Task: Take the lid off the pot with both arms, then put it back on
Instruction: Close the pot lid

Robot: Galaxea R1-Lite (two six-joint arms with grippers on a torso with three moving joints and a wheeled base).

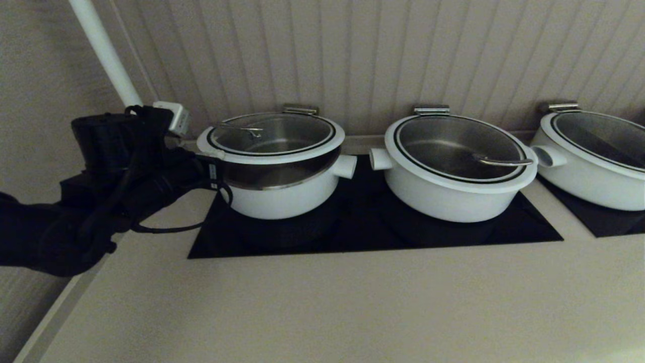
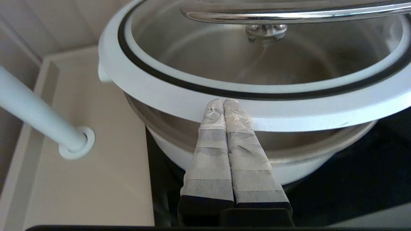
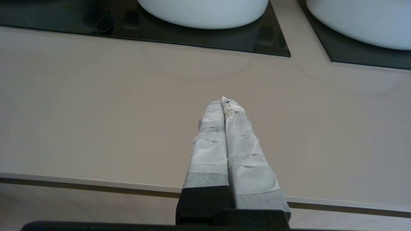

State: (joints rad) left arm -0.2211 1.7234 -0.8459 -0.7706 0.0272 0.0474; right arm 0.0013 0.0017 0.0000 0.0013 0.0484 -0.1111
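The pot [image 1: 282,199] is the leftmost white one on the black cooktop. Its lid [image 1: 322,146], with the steel loop handle [image 1: 242,128] near its left edge, is raised above the pot, so a band of the steel inside shows under the white rim. My left gripper [image 1: 210,160] is at the lid's left edge. In the left wrist view it is shut [image 2: 223,102] with nothing between the fingers, its tips against the rim of the lid [image 2: 160,93] above the pot [image 2: 173,150]. My right gripper [image 3: 223,102] is shut and empty over the counter near its front edge, out of the head view.
A like pot [image 1: 453,166] with its lid handle on the right stands beside, its side handle close to my pot's handle [image 1: 345,166]. A third pot [image 1: 589,151] is at far right. A white pipe [image 1: 103,50] rises behind the left arm. The panelled wall is close behind.
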